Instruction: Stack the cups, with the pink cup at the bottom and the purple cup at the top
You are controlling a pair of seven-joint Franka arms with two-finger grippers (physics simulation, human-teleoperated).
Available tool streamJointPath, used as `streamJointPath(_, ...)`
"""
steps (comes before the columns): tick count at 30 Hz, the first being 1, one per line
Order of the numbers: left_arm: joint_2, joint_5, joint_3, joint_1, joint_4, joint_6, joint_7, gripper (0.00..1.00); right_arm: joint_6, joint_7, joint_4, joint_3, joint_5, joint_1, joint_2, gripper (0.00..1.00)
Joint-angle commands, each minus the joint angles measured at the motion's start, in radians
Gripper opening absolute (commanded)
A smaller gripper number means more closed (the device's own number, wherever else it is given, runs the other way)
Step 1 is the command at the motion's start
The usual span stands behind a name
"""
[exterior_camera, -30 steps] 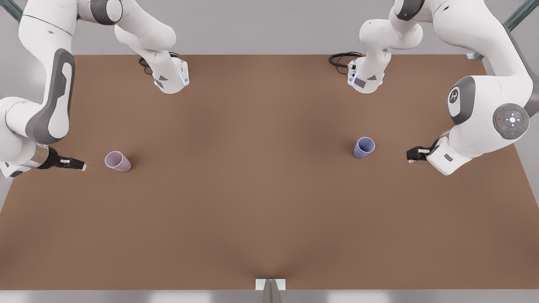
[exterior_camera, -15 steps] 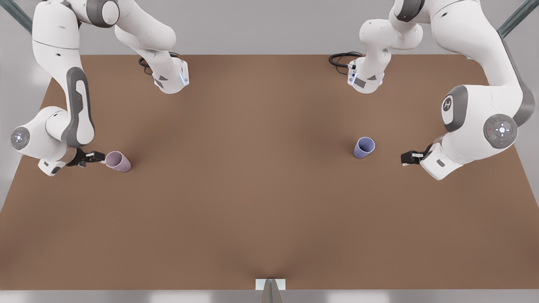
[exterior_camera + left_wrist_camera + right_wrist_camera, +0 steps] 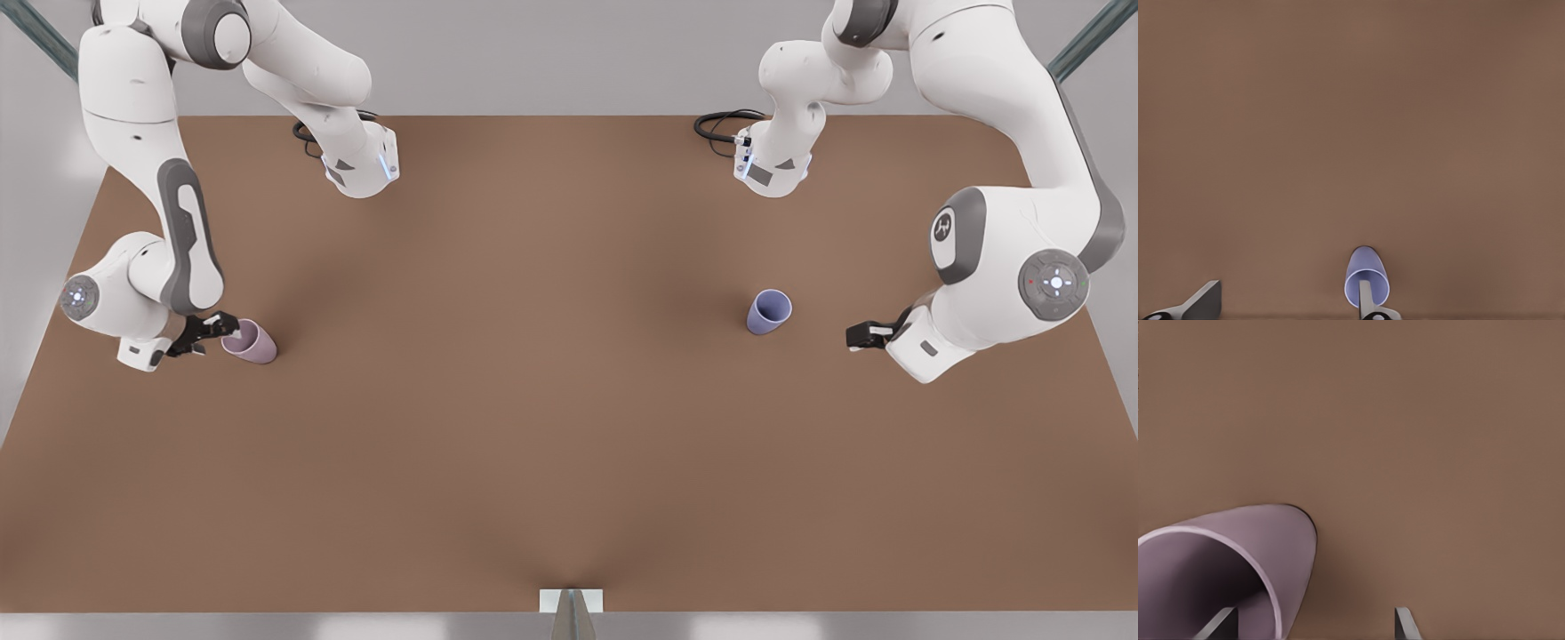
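Dark fingers, right gripper (image 3: pixel 212 332): spread apart, one inside the pink cup's mouth, one outside its wall.
Left gripper (image 3: pixel 855 336): fingers apart, near the purple cup, not touching.
Pink cup (image 3: pixel 248 341): on the brown table (image 3: pixel 551 400), front view's left.
Purple cup (image 3: pixel 768 311): front view's right, well apart from the pink.
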Motion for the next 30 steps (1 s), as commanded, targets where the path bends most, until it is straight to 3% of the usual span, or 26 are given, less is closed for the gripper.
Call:
streamJointPath(1, 0.0, 0.001, 0.0, 0.002, 0.0, 0.003, 0.007, 1.0, 0.02, -0.222, -0.008, 0.0, 0.001, 0.0, -0.002, 0.9)
streamJointPath(3, 0.003, 0.001, 0.002, 0.002, 0.0, 0.007, 0.006, 1.0, 0.02, -0.222, -0.009, 0.0, 0.001, 0.0, 0.002, 0.86)
streamJointPath(5, 0.002, 0.001, 0.002, 0.003, -0.009, 0.009, 0.006, 1.0, 0.032, -0.223, -0.012, 0.0, 0.003, 0.0, 0.006, 0.76)
streamJointPath(9, -0.038, 0.001, 0.008, 0.003, -0.115, 0.082, 0.007, 1.0, 0.054, -0.223, -0.034, 0.001, 0.003, 0.006, 0.009, 0.71)
streamJointPath(12, -0.044, 0.001, 0.008, 0.002, -0.127, 0.09, 0.006, 1.0, 0.051, -0.222, -0.032, 0.004, 0.003, 0.014, 0.006, 0.47)
streamJointPath(13, -0.044, 0.001, 0.009, 0.002, -0.127, 0.09, 0.006, 1.0, 0.049, -0.213, -0.028, 0.006, 0.003, 0.019, 0.005, 0.28)
streamJointPath(14, -0.044, 0.001, 0.009, 0.002, -0.127, 0.09, 0.007, 1.0, 0.046, -0.211, -0.026, 0.008, 0.003, 0.02, 0.003, 0.21)
streamJointPath(18, -0.044, 0.001, 0.009, 0.002, -0.127, 0.09, 0.007, 1.0, 0.042, -0.215, -0.026, 0.012, 0.003, 0.028, -0.002, 0.21)
streamJointPath(22, -0.046, 0.001, 0.011, 0.002, -0.127, 0.088, 0.007, 1.0, -0.015, -0.081, -0.025, 0.032, 0.003, 0.118, -0.112, 0.21)
streamJointPath(25, -0.046, 0.001, 0.02, 0.002, -0.127, 0.088, 0.009, 1.0, -0.121, 0.298, -0.013, 0.061, 0.003, 0.301, -0.204, 0.21)
streamJointPath(28, -0.044, 0.001, 0.02, 0.002, -0.127, 0.09, 0.009, 1.0, -0.212, 0.774, 0.104, 0.078, 0.017, 0.56, -0.196, 0.21)
streamJointPath(30, -0.044, 0.001, 0.02, 0.002, -0.127, 0.09, 0.009, 1.0, -0.213, 1.096, 0.282, 0.259, 0.02, 0.571, -0.066, 0.21)
